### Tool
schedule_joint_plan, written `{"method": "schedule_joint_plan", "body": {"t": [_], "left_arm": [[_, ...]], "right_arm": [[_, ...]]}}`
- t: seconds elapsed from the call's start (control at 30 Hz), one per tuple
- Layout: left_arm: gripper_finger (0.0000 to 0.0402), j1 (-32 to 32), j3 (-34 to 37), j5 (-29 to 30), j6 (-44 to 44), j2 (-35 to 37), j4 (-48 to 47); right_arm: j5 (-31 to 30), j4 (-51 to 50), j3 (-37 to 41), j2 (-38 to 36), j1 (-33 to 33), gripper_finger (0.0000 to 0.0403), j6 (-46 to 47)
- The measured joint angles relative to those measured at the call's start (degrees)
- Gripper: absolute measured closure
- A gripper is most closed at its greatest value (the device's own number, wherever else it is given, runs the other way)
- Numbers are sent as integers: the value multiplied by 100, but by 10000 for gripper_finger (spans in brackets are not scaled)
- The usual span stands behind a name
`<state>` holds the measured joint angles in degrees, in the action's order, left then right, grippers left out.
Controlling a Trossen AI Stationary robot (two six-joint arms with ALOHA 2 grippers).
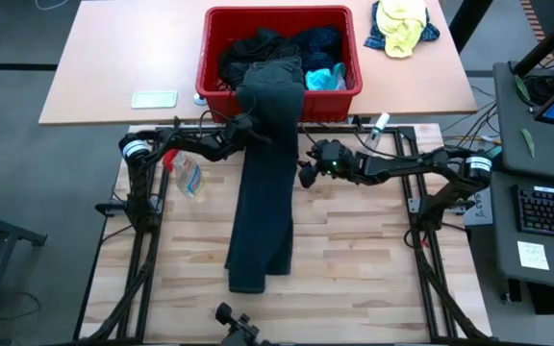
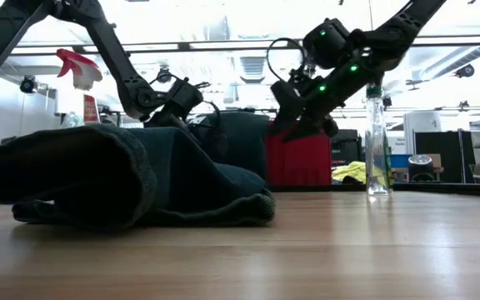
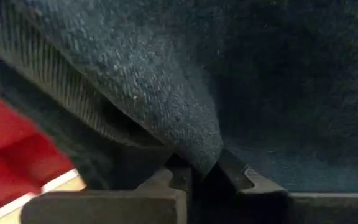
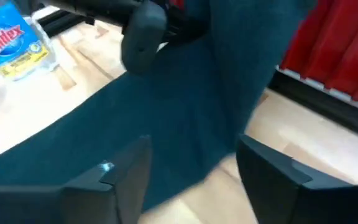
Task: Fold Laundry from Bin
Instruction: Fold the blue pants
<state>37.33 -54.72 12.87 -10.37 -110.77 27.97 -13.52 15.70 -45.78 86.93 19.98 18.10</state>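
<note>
We saw a dark grey garment (image 1: pixel 265 183) draped out of the bin (image 1: pixel 279 96) over its near rim, its long axis running straight down the table (image 1: pixel 354 279) toward us. The left gripper (image 1: pixel 245 125) was clamped on its left edge just by the rim. The right gripper (image 1: pixel 308 165), fingers apart, hung just beside the right edge, so we judged that edge the next grab.

Wooden surface (image 1: pixel 354 250), centre frame: dark garment (image 1: pixel 263 221) lies lengthwise down the middle; spray bottle (image 1: pixel 187 175) at left.
</note>
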Motion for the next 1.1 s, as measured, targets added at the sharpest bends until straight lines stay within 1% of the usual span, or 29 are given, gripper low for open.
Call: {"method": "schedule_joint_plan", "body": {"t": [0.1, 0.23, 0.33, 0.4, 0.47, 0.53, 0.6, 0.67, 0.77, 0.93, 1.1], "left_arm": [[386, -55, 0, -230, 32, 48, 94], [396, -162, 42, -512, 95, 202, 94], [396, -271, 141, -537, 222, 336, 97], [396, -311, 232, -534, 254, 435, 92], [396, -343, 313, -537, 264, 555, 70], [397, -355, 406, -535, 267, 687, 67], [397, -355, 466, -304, 267, 771, 72], [396, -357, 531, 40, 258, 814, 51], [385, -342, 584, 169, 147, 827, 52], [348, -342, 584, 207, -280, 842, 7], [292, -342, 584, 220, -411, 939, -170]], "right_arm": [[2, -109, -359, 350, 181, 241, -200], [-1, -603, -869, 778, 425, 309, -319], [-1, -650, -1091, 997, 548, 358, -417], [-17, -657, -1181, 1075, 569, 382, -514], [-81, -646, -1237, 1084, 569, 389, -523], [-132, -640, -1280, 1078, 565, 385, -546], [-135, -654, -1290, 1038, 584, 373, -586], [-149, -639, -1310, 993, 596, 355, -602], [-149, -640, -1311, 922, 607, 319, -609], [-142, -661, -1309, 908, 607, 248, -580], [-127, -718, -1309, 907, 607, 184, -574]]}}
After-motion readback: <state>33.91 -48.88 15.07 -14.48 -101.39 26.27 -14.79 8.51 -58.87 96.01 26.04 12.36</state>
